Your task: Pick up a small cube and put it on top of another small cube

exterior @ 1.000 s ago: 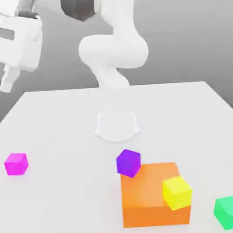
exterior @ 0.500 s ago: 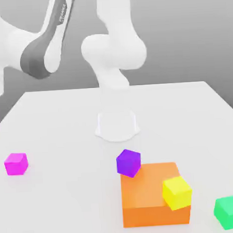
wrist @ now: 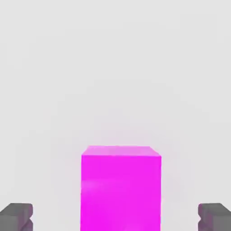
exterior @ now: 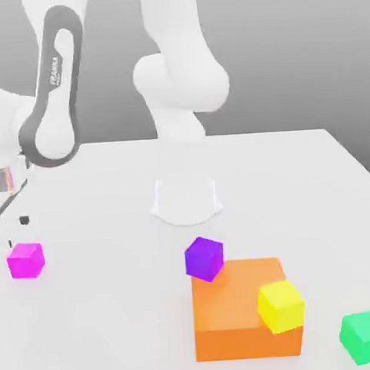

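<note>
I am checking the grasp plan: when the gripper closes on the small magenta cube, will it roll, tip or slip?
The magenta cube sits flat on the table, so rolling seems unlikely. Its plain faces look stiff, though possibly slippery. The open gripper straddles it, so tipping seems unlikely.

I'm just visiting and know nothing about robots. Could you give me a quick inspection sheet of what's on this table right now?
Surface: plain white table, with the arm's round base standing on it.
Job's things: small magenta cube alone at the exterior view's left, flat on the table.
Clutter: purple cube and yellow cube resting on the large orange block; green cube apart, at the right.
End effector: open, hovering just above the magenta cube, not touching; in the hand view the fingertips stand wide on either side of it.
Cables: nothing seen.
Surroundings: plain grey backdrop.
</note>
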Tool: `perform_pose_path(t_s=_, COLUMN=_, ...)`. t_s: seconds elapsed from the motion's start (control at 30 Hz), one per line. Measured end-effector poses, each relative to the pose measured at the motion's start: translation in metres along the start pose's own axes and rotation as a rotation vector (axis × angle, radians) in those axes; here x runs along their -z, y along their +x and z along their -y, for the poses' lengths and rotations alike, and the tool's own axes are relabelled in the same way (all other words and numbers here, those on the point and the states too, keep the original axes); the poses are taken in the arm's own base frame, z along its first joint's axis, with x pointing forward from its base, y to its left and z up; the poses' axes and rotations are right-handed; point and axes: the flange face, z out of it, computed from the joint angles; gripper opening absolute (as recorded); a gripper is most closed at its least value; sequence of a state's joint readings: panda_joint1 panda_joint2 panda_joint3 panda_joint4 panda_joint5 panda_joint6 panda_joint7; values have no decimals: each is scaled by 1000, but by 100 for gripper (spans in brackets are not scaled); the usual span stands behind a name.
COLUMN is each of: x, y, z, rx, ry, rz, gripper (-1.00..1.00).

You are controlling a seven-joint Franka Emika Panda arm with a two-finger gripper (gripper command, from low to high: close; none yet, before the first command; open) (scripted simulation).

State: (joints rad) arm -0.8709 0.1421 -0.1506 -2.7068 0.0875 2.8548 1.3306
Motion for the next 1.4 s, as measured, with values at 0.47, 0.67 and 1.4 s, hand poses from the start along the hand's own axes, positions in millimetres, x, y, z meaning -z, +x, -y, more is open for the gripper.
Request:
perform_pose_path(t_s=0.47, x=-54, y=0, z=-4, rx=1, ry=-7, rz=-2, gripper=-100)
perform_pose_path(t_s=0.67, x=-21, y=0, z=1, rx=-3, ry=3, rz=2, gripper=-100)
perform_pose_path(t_s=1.4, x=83, y=-301, z=-18, rx=1, ry=13, rz=-18, gripper=-100)
